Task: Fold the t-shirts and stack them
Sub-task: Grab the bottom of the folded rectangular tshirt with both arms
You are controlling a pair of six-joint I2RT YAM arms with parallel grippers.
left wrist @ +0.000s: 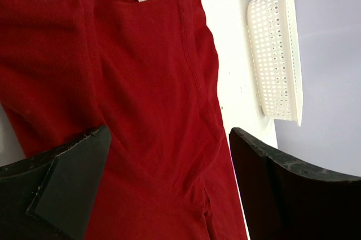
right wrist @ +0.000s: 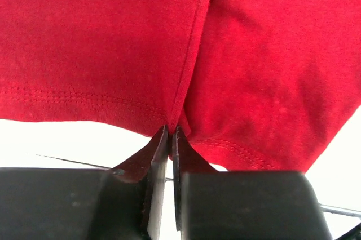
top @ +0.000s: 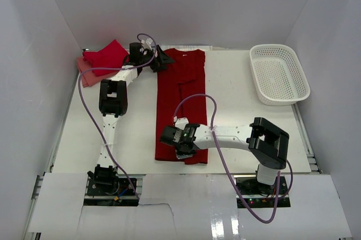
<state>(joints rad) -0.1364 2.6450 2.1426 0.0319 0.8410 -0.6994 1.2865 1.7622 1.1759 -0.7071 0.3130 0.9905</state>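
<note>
Right wrist view: right gripper point(right wrist: 170, 132) jaws pressed together, pinching the bottom hem of the long red t-shirt point(right wrist: 101, 43), which lies folded lengthwise on the table point(top: 237, 99). Left gripper point(left wrist: 169, 178) jaws wide apart over that shirt's collar end. Folded red shirt point(top: 108, 55) on pink shirt point(top: 84, 75) sits left of the collar, basket point(top: 279, 74) right of it.

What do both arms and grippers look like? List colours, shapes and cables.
The left arm and right arm are white tubes with chunky black joint housings and looping purple cables. The left gripper and right gripper have matte black wedge-shaped fingers, scuffed at edges.
</note>
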